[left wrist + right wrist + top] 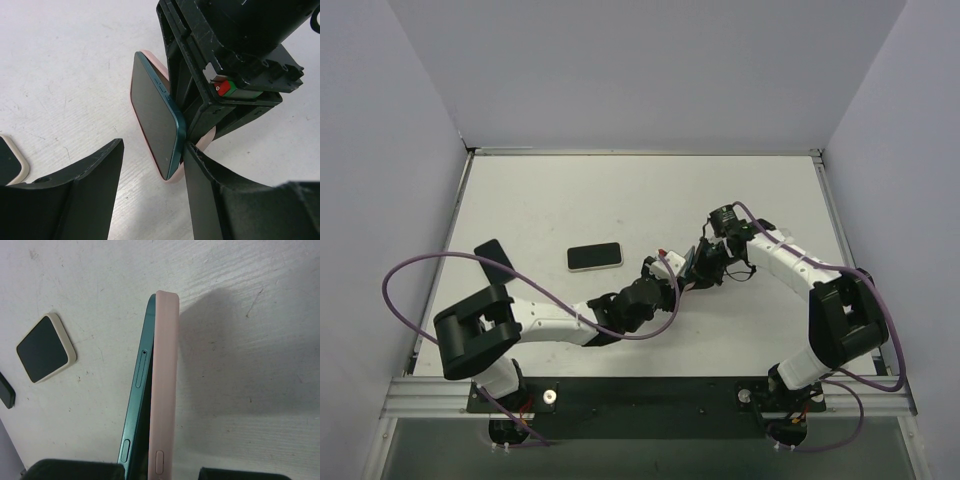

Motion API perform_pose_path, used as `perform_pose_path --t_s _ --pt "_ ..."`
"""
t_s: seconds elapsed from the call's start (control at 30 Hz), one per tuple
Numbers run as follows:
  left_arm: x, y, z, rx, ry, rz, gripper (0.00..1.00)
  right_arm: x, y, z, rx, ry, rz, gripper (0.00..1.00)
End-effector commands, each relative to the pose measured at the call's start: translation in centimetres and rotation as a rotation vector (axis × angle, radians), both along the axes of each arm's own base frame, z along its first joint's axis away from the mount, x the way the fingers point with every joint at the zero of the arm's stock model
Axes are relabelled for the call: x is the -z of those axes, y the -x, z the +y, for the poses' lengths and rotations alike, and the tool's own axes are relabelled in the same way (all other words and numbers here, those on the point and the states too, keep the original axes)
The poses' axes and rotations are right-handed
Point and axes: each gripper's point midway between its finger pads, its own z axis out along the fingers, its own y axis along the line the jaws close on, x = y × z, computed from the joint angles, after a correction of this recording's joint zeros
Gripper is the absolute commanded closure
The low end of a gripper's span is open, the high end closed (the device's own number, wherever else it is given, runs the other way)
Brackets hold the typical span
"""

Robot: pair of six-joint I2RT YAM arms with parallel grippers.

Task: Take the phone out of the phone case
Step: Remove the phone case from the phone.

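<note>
The phone [155, 120] is teal with a dark screen and stands on edge above the table, its upper edge lifted away from the pink phone case [165, 380]. My right gripper [157, 472] is shut on the phone case, with the phone [137, 405] still partly seated in it. From the near side, my left gripper [154, 150] is open around the phone's lower corner. Its right finger [210, 190] touches the teal edge and the pink case [205, 142], while the left finger [85, 195] stands well apart. From the top, both grippers meet at the phone [692, 262].
A second phone in a cream case [595, 257] lies flat on the table left of the grippers and also shows in the right wrist view [44, 349]. A small dark object [492, 252] lies further left. Walls enclose the table on three sides.
</note>
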Motion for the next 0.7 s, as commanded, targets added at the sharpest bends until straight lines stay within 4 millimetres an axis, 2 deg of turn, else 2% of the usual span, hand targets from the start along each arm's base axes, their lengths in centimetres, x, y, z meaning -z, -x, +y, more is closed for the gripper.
perform_pose_path --t_s 0.0,0.13,0.47,0.57,0.6,0.67 --pt "0.6 -0.9 0.8 -0.049 -0.038 -0.034 0.39 -3.8 -0.3 1.2 -0.014 -0.100 -0.047 1.00" --pt "0.9 -1.2 0.4 -0.056 -0.038 -0.039 0.41 -4.1 -0.3 1.3 -0.020 -0.108 -0.052 1.00" --pt "1.7 -2.2 -0.9 -0.070 -0.081 -0.047 0.57 -4.7 0.3 1.5 -0.069 -0.137 -0.071 1.00" --pt "1.9 -2.3 -0.9 -0.074 -0.082 -0.042 0.74 -4.9 0.4 1.5 -0.089 -0.143 -0.084 1.00" --pt "1.9 -2.3 -0.9 -0.077 -0.083 -0.039 0.85 -4.8 0.4 1.5 -0.092 -0.141 -0.085 1.00" --pt "1.8 -2.4 -0.8 -0.084 -0.076 -0.034 0.97 -4.4 0.5 1.3 -0.104 -0.133 -0.085 1.00"
